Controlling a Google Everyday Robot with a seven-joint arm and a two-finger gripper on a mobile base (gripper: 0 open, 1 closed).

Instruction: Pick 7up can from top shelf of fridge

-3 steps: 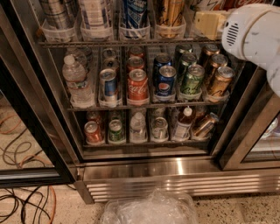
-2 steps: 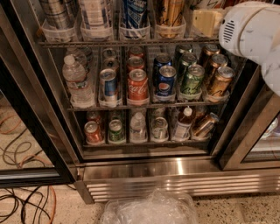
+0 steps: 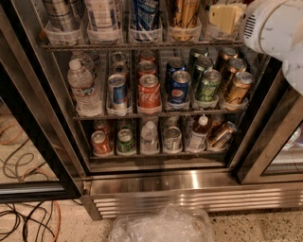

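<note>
The fridge (image 3: pixel 189 182) stands open in front of me, with its top shelf (image 3: pixel 142 46) at the upper edge of the view. Clear lane trays there hold tall cans cut off at the top. The second lane from the left holds a silvery-white can, apparently the 7up can (image 3: pixel 102 13). Beside it are a grey patterned can (image 3: pixel 61 13), a blue can (image 3: pixel 145 12) and a gold can (image 3: pixel 182 12). My gripper (image 3: pixel 226 18), a pale beige part at the end of the white arm (image 3: pixel 274 33), is at the shelf's right end, well right of the 7up can.
The middle rack holds a water bottle (image 3: pixel 83 90), a Coca-Cola can (image 3: pixel 149 93), a Pepsi can (image 3: pixel 180 87), a green can (image 3: pixel 208 86) and bronze cans. The lower rack holds short cans and small bottles. A dark door frame (image 3: pixel 38 127) stands at left. Cables (image 3: pixel 28 222) and a plastic bag (image 3: pixel 161 227) lie on the floor.
The white arm has risen very slightly at the top right. The cans and shelves have not moved.
</note>
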